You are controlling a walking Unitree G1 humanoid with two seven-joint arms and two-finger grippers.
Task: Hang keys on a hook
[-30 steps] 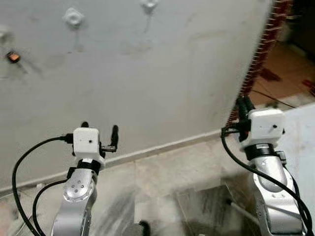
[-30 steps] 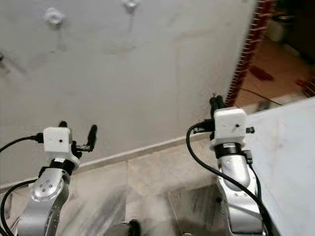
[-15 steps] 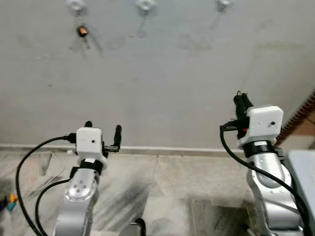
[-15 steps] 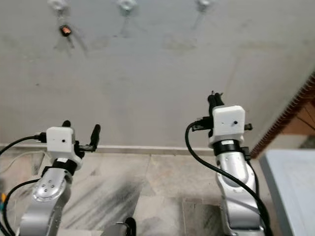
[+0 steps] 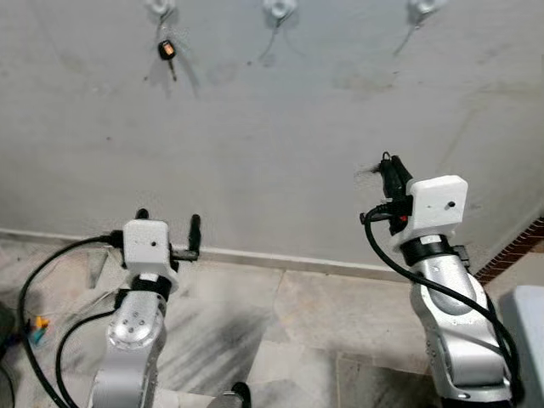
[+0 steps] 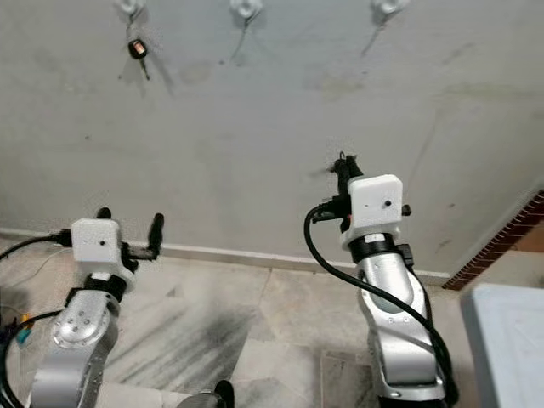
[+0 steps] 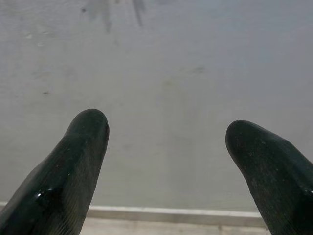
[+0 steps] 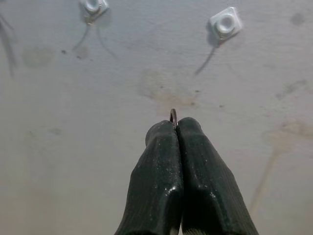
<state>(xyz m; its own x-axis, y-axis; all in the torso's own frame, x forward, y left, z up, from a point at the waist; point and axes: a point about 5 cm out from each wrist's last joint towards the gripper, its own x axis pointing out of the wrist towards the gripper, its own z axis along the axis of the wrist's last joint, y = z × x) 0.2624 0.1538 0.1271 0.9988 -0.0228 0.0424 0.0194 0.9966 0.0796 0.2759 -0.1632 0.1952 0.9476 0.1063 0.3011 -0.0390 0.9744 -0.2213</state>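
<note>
- Hooks sit in a row high on the grey wall: left hook (image 5: pixel 160 7), middle hook (image 5: pixel 279 8), right hook (image 5: pixel 422 8).
- A black key fob (image 5: pixel 167 51) hangs from the left hook.
- Right tool (image 8: pixel 174 128) is pinched on a thin key ring (image 8: pixel 173 116), raised before bare wall below the middle and right hooks.
- Left tool (image 7: pixel 166 132) is spread wide, low near the skirting edge (image 5: pixel 280 259).
</note>
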